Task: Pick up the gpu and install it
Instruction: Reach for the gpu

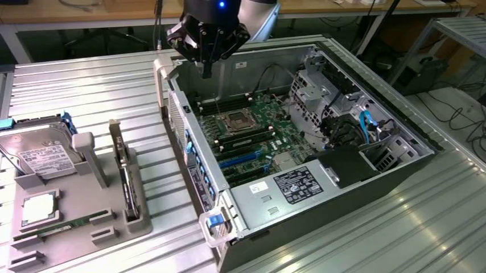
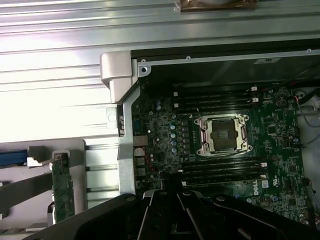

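One hand [image 1: 206, 73], its fingers pressed together to a narrow point and holding nothing, hangs above the far corner of the open computer case [image 1: 345, 213], toward the exterior view's left. In the wrist view the closed hand [image 2: 167, 186] sits over the motherboard [image 2: 165, 135], near the rows of memory slots beside the open processor socket [image 2: 223, 134]. The case lies on its side on a ribbed metal surface [image 1: 99, 91], with the motherboard [image 1: 262, 133] facing up, the socket [image 1: 235, 120] toward the far side and a labelled power supply [image 1: 300, 185] at the near end.

The gpu [image 1: 127, 176] is well apart from the hand. It stands upright on its thin edge in a slot of a grey holder [image 1: 140, 224] on the surface, to the exterior view's left of the case. In the wrist view its green board [image 2: 62, 187] shows just outside the case wall. The same holder carries a hard drive [image 1: 38, 151] at its far end, a processor [image 1: 38, 210] nearer, and a long memory stick [image 1: 65, 226] standing on its long edge near the near edge.
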